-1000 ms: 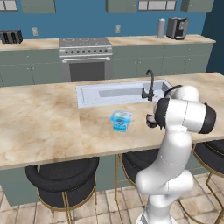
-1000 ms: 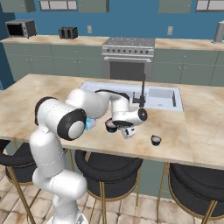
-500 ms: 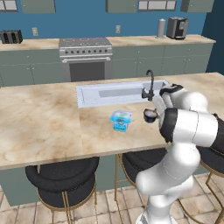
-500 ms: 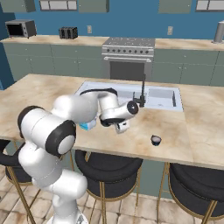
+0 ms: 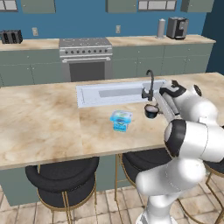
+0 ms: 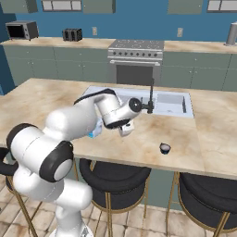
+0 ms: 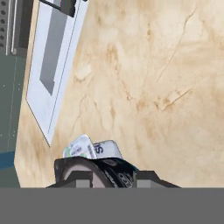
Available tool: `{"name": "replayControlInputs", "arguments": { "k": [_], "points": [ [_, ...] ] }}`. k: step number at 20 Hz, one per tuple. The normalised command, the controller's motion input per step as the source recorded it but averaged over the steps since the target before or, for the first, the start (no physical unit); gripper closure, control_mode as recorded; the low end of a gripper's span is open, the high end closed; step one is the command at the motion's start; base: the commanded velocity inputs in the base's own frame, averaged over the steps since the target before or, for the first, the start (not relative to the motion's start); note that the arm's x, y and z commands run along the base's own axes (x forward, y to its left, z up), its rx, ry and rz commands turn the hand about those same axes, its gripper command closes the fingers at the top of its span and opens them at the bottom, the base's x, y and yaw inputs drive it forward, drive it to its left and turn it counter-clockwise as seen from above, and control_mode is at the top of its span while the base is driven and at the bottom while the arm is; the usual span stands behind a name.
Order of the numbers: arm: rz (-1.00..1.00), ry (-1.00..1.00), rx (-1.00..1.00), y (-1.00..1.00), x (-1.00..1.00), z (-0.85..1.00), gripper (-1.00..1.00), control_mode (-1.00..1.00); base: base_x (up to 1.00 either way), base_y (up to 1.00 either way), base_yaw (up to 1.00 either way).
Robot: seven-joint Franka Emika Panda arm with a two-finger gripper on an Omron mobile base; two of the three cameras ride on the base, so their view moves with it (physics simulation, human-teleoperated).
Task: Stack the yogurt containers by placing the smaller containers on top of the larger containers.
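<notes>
A small dark cup [image 5: 151, 110] with a pale top hangs just above the counter, and my gripper [image 5: 154, 109] is shut on it. The light-blue yogurt tub [image 5: 121, 120] stands on the counter a short way to the cup's left, apart from it. In the hand view the held cup [image 7: 105, 168] sits between my fingertips, with the tub's pale labelled top [image 7: 89, 148] just beyond it. From the right base view my hand [image 6: 125, 129] hovers beside the tub [image 6: 96, 132], which the arm mostly hides. A second small dark cup [image 6: 165, 148] stands alone near the counter's front edge.
The sink [image 5: 118, 92] with its dark faucet [image 5: 151, 81] lies just behind the tub. Bare marble counter [image 5: 43, 122] stretches to the left. Black stools [image 5: 63, 179] stand under the front edge. A stove [image 5: 85, 57] is at the back wall.
The hand has lifted the dark cup slightly, and the arm's elbow has swung round. The tub and the other cup have stayed put.
</notes>
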Motion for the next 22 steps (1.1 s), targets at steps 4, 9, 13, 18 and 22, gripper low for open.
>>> {"name": "replayControlInputs", "arguments": {
  "k": [4,9,13,18,22],
  "points": [
    [-0.03,0.00,0.00,0.20,-0.04,0.19,1.00,-1.00,0.00,0.00,0.00],
    [0.00,0.00,0.00,0.15,-0.03,0.05,1.00,-1.00,0.00,0.00,0.00],
    [0.00,0.00,0.00,0.19,0.00,0.00,1.00,-1.00,0.00,0.00,0.00],
    [0.00,0.00,0.00,0.06,0.00,0.02,1.00,-1.00,0.00,0.00,0.00],
    [0.00,0.00,0.00,0.08,0.00,0.12,1.00,-1.00,0.00,0.00,0.00]
  ]
}}
